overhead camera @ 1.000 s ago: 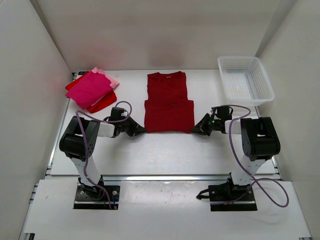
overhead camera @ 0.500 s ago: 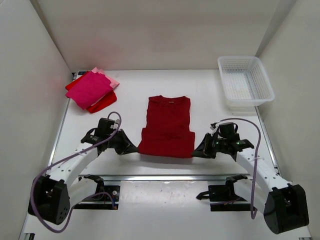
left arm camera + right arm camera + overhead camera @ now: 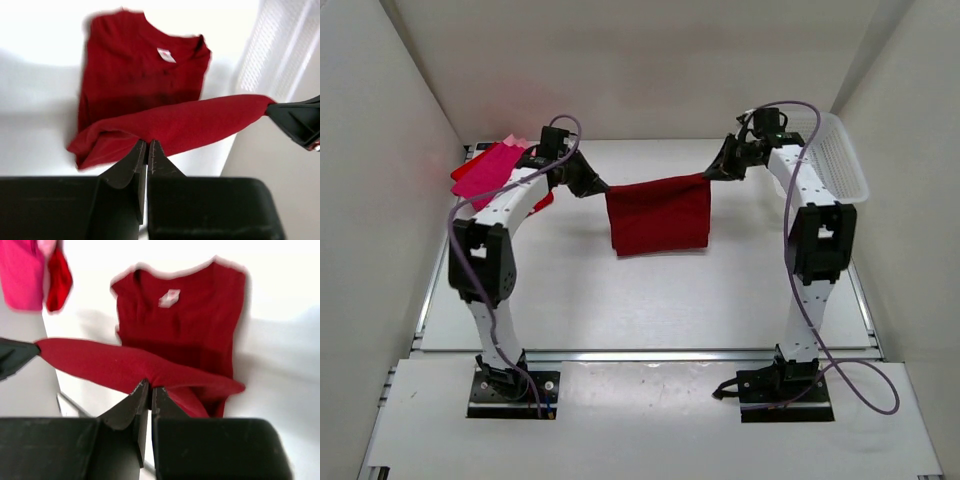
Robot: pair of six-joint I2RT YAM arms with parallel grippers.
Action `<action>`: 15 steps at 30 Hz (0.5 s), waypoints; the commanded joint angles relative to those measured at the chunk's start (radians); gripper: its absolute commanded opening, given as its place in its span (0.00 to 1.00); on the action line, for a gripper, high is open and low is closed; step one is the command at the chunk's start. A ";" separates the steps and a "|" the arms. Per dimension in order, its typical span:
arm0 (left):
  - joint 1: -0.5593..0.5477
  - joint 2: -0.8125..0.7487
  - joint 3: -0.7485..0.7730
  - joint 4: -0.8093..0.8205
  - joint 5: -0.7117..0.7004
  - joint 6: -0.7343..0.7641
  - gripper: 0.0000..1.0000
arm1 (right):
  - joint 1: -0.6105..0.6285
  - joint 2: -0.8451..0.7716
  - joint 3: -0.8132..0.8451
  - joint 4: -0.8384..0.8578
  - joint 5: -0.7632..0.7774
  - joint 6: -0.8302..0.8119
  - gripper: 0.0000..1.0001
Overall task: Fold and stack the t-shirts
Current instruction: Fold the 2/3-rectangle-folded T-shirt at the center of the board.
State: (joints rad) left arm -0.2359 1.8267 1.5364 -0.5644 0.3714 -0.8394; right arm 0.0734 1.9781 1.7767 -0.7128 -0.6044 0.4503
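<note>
The dark red t-shirt [image 3: 658,215] hangs as a sheet between my two grippers, above the middle of the table. My left gripper [image 3: 595,188] is shut on its left corner and my right gripper [image 3: 712,172] on its right corner, with the edge stretched taut. In the left wrist view the jaws [image 3: 146,145] pinch the cloth fold, and the collar end [image 3: 145,65] with its white label lies below. The right wrist view shows the same grip [image 3: 150,387]. Folded magenta [image 3: 488,168], light pink [image 3: 515,141] and bright red [image 3: 542,200] t-shirts are stacked at the back left.
A white lattice basket [image 3: 845,160] stands at the back right, partly behind the right arm. The stack of shirts lies close under the left arm's forearm. White walls close in the table on three sides.
Both arms swung up and toward the back, lifting the dark red shirt's held edge off the table. Before, the shirt lay flat nearer the front edge.
</note>
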 commanded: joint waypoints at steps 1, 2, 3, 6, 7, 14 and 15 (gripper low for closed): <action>0.013 0.174 0.140 -0.038 -0.061 -0.006 0.00 | -0.017 0.222 0.272 -0.099 -0.009 -0.032 0.00; 0.020 0.198 0.186 -0.046 -0.069 -0.009 0.00 | -0.021 0.257 0.302 -0.088 -0.012 -0.010 0.00; 0.021 0.251 0.214 -0.034 -0.065 -0.019 0.00 | -0.023 0.316 0.367 -0.086 -0.020 0.005 0.00; 0.049 0.327 0.255 0.001 -0.060 -0.056 0.07 | -0.020 0.468 0.585 -0.131 -0.032 0.028 0.08; 0.055 0.338 0.290 -0.003 -0.066 -0.061 0.13 | -0.027 0.523 0.675 -0.166 -0.020 0.028 0.17; 0.086 0.317 0.392 -0.002 -0.108 -0.055 0.65 | -0.064 0.642 1.026 -0.356 0.011 0.002 0.56; 0.081 0.307 0.392 0.000 -0.111 -0.046 0.64 | -0.061 0.619 1.014 -0.370 0.018 -0.019 0.54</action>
State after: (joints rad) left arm -0.1577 2.2547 1.8751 -0.5922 0.2871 -0.8940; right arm 0.0341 2.6881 2.7144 -1.0115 -0.6033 0.4664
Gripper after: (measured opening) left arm 0.644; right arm 0.549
